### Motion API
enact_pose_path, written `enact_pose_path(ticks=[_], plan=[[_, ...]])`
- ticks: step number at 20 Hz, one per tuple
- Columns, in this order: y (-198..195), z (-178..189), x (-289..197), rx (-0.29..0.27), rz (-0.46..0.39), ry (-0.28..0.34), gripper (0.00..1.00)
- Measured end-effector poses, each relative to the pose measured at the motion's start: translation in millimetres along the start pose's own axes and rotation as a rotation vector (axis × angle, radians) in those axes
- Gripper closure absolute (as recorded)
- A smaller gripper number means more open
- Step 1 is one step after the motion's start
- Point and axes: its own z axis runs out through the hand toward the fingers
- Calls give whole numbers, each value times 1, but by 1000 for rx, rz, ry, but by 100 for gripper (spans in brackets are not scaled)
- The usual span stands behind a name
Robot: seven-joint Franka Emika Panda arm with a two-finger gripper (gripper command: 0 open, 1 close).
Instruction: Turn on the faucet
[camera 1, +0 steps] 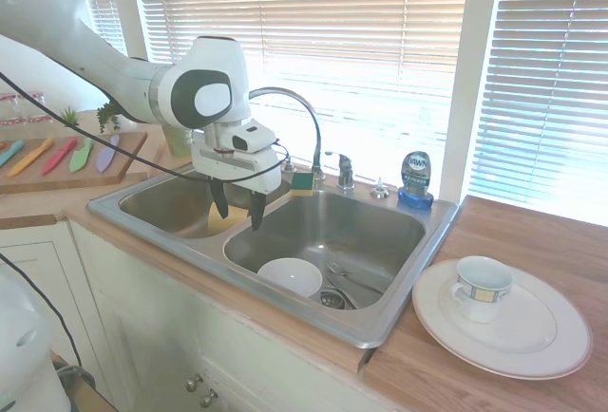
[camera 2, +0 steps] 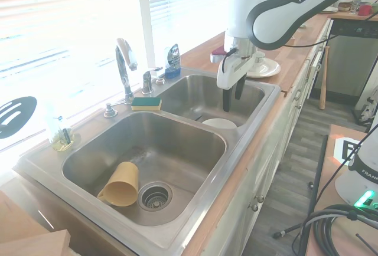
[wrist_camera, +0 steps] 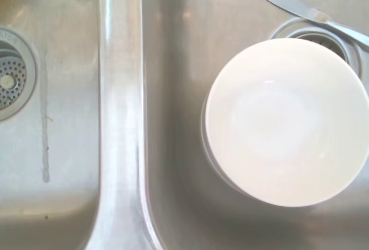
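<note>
Right now the gripper [camera 1: 238, 213] hangs over the divider between the two basins of the sink [camera 1: 399, 312], its two dark fingers [camera 1: 219, 201] pointing straight down, fully open and holding nothing. The faucet [camera 1: 302, 113] stands on the back ledge of the sink, by the window, with its thin arched spout curving out toward the basins. Its short lever handle [camera 1: 344, 167] is a separate upright piece on the same ledge, just beside the spout's base on the side of the blue soap bottle [camera 1: 415, 179]. So the handle lies beyond the fingers, toward the window and off toward the bottle side, well apart from them and a little above the fingertips. The second exterior view agrees: the handle [camera 2: 147, 81] sits at the back edge next to the green and yellow sponge [camera 2: 146, 102], while the gripper [camera 2: 233, 95] hovers nearer the front rim. Straight below the wrist is the divider with a white bowl [wrist_camera: 285, 120] in the bottom of one basin, not the faucet. The reach would probably have to travel back across that basin before the fingers could meet the lever.
</note>
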Motion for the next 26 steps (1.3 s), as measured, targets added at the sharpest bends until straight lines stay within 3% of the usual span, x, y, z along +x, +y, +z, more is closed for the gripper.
enact_pose_path(ticks=[4,5,26], plan=[[1,0,1,-3,-5,-1,0],[2,0,2,-3,-3,-1,100],[8,0,9,-9,0,6,100]])
